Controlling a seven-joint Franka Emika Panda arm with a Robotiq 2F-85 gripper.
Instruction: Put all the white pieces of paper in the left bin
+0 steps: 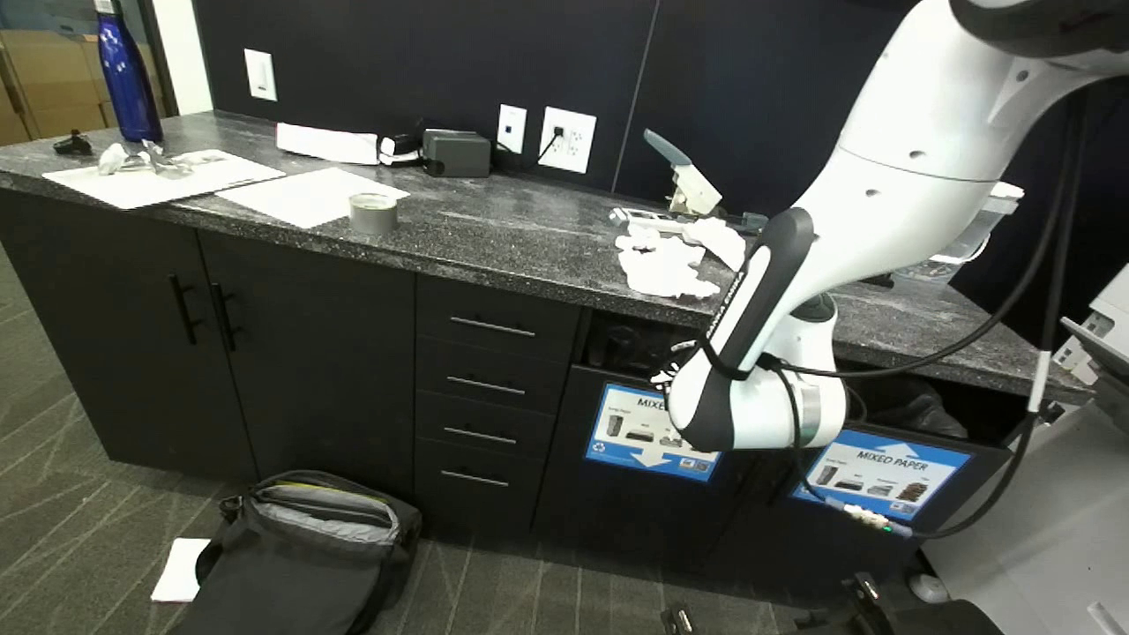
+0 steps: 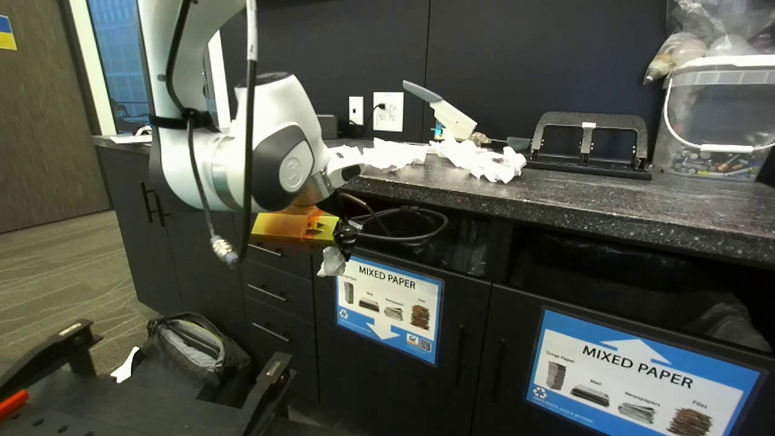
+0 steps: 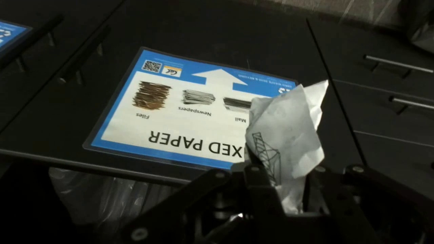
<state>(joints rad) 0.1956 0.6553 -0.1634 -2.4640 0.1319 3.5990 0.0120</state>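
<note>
Pincer (image 3: pixel 287 169) clamped on white paper scrap (image 3: pixel 288 125) near left bin (image 2: pixel 393 290); scrap's drawing (image 3: pixel 268 156) seen only in wrist view.

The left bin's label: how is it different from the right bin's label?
The left label has an arrow near the bottom, pointing down; the right label has one near the top, pointing up.
In the wrist view, the held paper partly covers the left label; the right label is mostly out of frame.
Both read MIXED PAPER.

both exterior views: counter (image 1: pixel 512 231) from front, sharing left bin (image 2: pixel 393 370) | wrist view: left bin, close, inverted
</note>
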